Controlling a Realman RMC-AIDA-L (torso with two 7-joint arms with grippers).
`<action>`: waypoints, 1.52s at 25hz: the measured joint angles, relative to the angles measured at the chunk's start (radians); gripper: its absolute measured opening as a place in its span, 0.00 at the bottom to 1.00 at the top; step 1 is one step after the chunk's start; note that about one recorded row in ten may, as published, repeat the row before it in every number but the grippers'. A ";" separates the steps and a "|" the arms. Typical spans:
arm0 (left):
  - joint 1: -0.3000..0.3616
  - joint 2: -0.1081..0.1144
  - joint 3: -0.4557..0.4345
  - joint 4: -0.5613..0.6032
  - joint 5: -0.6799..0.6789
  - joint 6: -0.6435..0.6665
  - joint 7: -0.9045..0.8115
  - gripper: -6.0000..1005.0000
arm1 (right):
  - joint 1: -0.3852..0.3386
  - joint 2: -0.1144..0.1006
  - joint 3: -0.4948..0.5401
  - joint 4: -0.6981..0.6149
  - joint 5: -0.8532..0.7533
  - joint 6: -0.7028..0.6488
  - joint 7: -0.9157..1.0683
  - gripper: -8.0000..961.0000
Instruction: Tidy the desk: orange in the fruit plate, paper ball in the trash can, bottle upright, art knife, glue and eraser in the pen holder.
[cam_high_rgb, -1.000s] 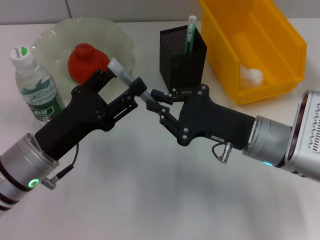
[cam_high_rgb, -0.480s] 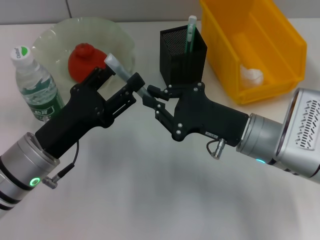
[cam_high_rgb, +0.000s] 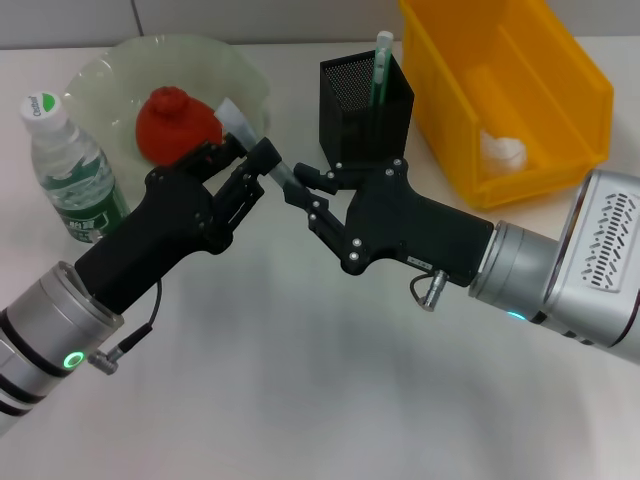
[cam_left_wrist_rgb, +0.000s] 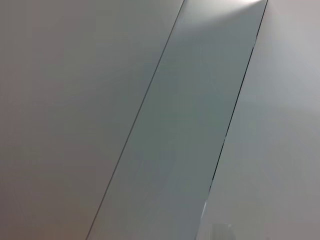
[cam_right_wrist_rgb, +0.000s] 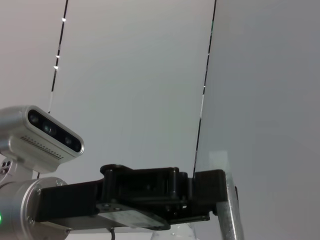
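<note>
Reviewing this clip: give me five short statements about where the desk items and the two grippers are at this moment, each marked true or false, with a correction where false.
1. The orange lies in the fruit plate. True.
2. The bottle lies on its side. False: it stands upright, cap on top, beside the fruit plate.
3. The paper ball is on the desk next to the pen holder. False: it lies inside the trash can.
4. The glue stands in the pen holder. True.
5. The left gripper is shut. False: it is still closing on the art knife, held in the air, with the right gripper closed on the knife's lower end.
</note>
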 joint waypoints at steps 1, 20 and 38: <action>-0.003 0.000 0.000 0.000 0.001 -0.003 0.000 0.46 | 0.001 0.000 -0.004 -0.001 0.002 0.000 0.000 0.14; -0.011 0.000 -0.007 0.000 -0.001 -0.027 -0.002 0.16 | 0.001 0.000 -0.012 -0.002 0.007 0.000 0.000 0.16; -0.014 0.001 -0.011 0.008 -0.004 -0.028 -0.002 0.16 | 0.006 0.000 -0.037 0.003 0.015 -0.003 0.011 0.26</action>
